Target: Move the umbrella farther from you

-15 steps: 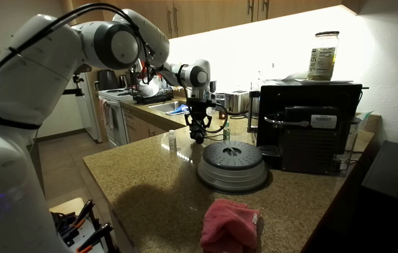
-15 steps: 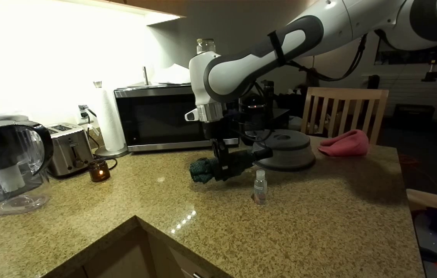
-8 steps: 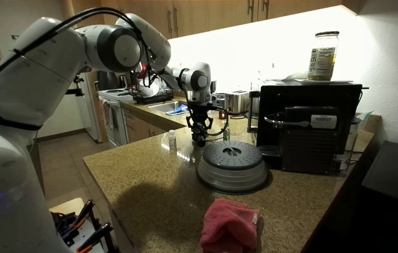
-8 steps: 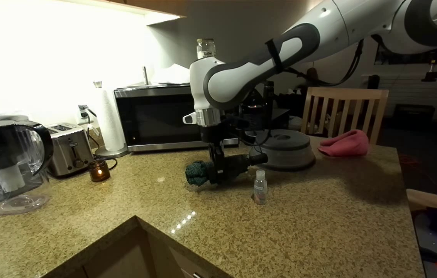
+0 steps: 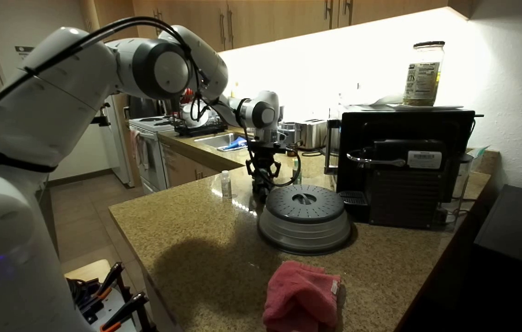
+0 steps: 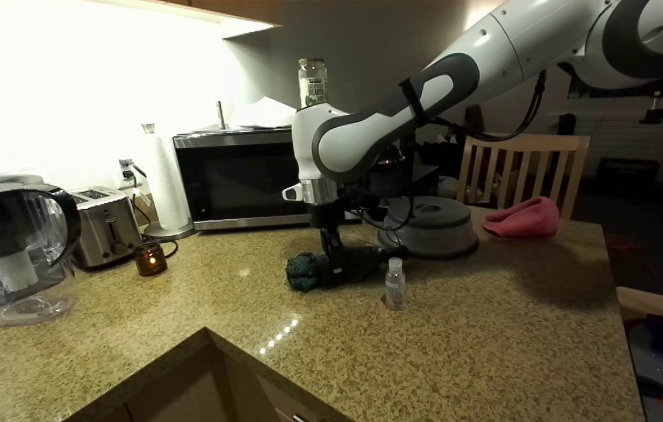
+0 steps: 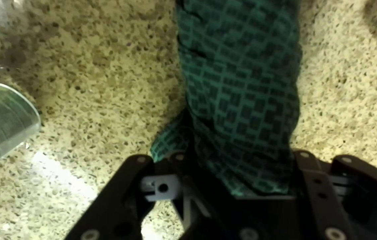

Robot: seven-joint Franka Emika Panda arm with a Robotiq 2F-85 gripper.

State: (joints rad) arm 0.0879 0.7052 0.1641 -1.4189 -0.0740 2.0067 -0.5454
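Observation:
The umbrella is a folded dark green, patterned bundle (image 6: 302, 273) with a dark handle that points toward the grey dome cover. It lies level at or just above the counter; I cannot tell if it touches. In the wrist view the umbrella's patterned cloth (image 7: 241, 83) fills the upper middle. My gripper (image 7: 241, 163) points down, with one finger on each side of the cloth, shut on it. In an exterior view the gripper (image 6: 334, 271) is around the umbrella's middle. In another exterior view only the dark end of the umbrella (image 5: 260, 191) shows behind the dome cover.
A grey dome cover (image 5: 305, 226) stands close to the umbrella's handle end. A small clear bottle (image 6: 395, 285) stands in front of that end. A microwave (image 6: 238, 181) is behind. A candle jar (image 6: 150, 258), toaster (image 6: 108, 228) and pink cloth (image 5: 302, 295) are on the counter.
My arm has come down, lowering the gripper and the umbrella close to the counter. The umbrella stays in the grip. The bottle, dome cover and cloth have not moved.

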